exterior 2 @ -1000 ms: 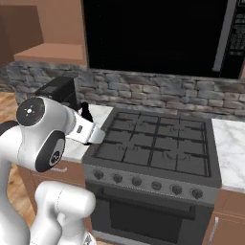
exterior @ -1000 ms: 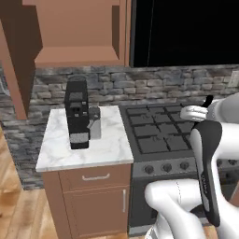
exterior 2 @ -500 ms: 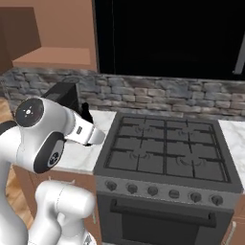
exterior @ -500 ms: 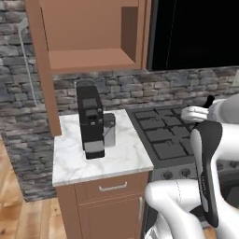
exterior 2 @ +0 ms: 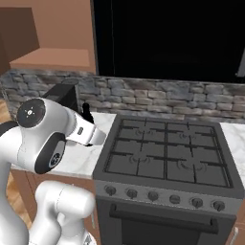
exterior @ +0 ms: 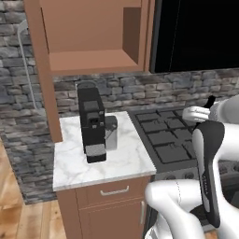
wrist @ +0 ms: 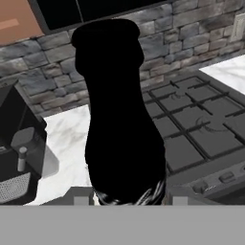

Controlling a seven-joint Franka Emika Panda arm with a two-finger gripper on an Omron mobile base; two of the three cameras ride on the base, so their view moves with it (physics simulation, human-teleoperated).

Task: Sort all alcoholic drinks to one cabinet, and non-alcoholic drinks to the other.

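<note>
Small black bottle (wrist: 122, 115) upright directly ahead of the hand camera, base seated low between the fingers (wrist: 125, 197), body rising straight above them. Fingers closed on the bottle's lower part, gap narrow, bottle held clear of the table (exterior: 74, 163). Red label band not discernible; surface uniformly dark, pale streaks at the very bottom.

In the right base view, black bottle tip (exterior 2: 86, 111) visible just past the white forearm, left of the stove (exterior 2: 167, 153) and above the marble. In the left base view, dark tip (exterior: 211, 101) at the end of the white wrist, over the stove's right part.

Coffee machine (exterior: 92, 122) standing on the table, left of the stove, against the stone backsplash (exterior: 116, 91). Open wooden cabinet (exterior: 93, 37) directly above the coffee machine, one bare shelf, door (exterior: 44, 70) swung out to the left edge-on. Black panel (exterior: 200, 32) to the right of the cabinet, above the stove. Bottle well below the cabinet shelf and to the right of the coffee machine.
</note>
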